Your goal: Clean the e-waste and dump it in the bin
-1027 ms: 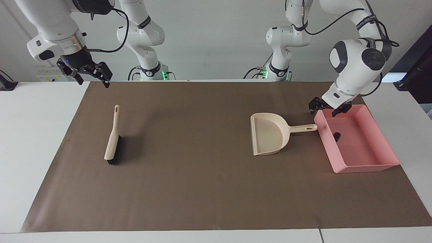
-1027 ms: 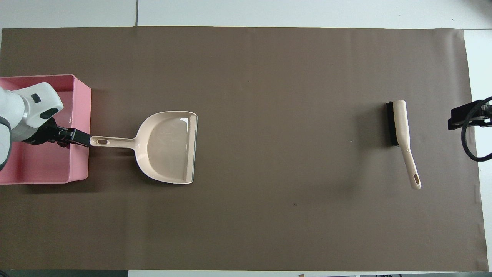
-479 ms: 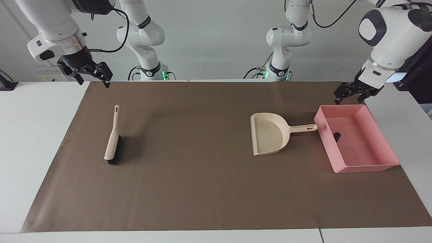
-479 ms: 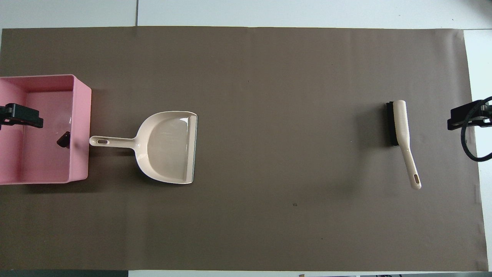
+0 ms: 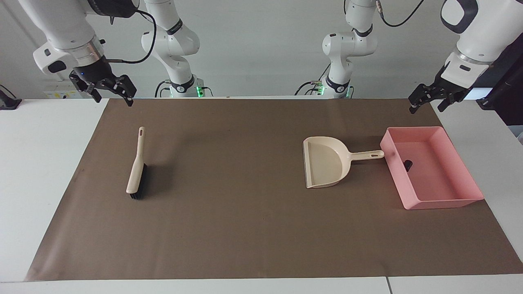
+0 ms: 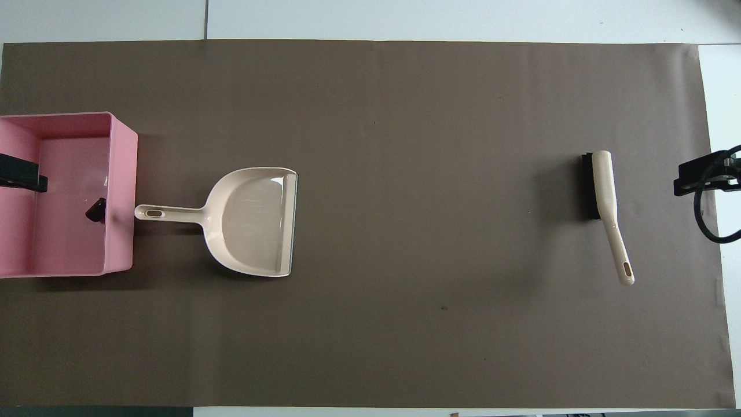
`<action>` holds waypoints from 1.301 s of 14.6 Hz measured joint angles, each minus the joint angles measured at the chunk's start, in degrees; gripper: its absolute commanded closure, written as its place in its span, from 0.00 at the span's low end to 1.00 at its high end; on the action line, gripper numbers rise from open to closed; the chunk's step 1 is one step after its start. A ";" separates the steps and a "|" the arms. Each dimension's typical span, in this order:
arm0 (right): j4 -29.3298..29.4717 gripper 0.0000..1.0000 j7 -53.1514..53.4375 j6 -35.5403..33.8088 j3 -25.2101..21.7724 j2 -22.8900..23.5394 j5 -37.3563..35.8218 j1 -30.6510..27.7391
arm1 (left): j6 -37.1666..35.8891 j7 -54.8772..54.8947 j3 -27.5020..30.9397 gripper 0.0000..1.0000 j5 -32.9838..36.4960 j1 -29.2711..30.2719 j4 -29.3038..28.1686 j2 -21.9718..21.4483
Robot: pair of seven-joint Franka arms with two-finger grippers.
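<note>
- The brown mat (image 5: 245, 228) covers most of the white table (image 5: 45, 163), and everything else lies on it.
- The pink bin (image 5: 443, 200) sits at the left arm's end of the mat.
- The beige dustpan (image 5: 325, 163) lies just beside the bin, its handle tip close to the bin's wall and its open mouth facing the right arm's end.
- The hand brush (image 5: 136, 171), beige with black bristles, lies well apart from the dustpan, toward the right arm's end, its handle pointing toward the robots.
- The left gripper (image 5: 429, 100) hangs raised over the mat's end by the bin, its fingers spread and holding nothing.
- The right gripper (image 5: 109, 92) waits raised over the mat's other end, its fingers parted and empty.
- One dark piece of e-waste (image 5: 407, 165) rests in the bin against the wall nearest the dustpan.
</note>
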 measured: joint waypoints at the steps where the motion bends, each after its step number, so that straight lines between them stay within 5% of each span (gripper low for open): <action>1: 0.00 0.01 0.00 0.00 0.00 0.00 0.00 0.00 | -0.37 -0.51 -0.52 0.02 0.00 -0.01 0.04 -0.69; 19: -0.08 0.00 0.22 0.59 0.02 0.00 0.01 0.04 | -2.42 0.70 -2.32 0.02 -1.00 0.37 1.72 0.67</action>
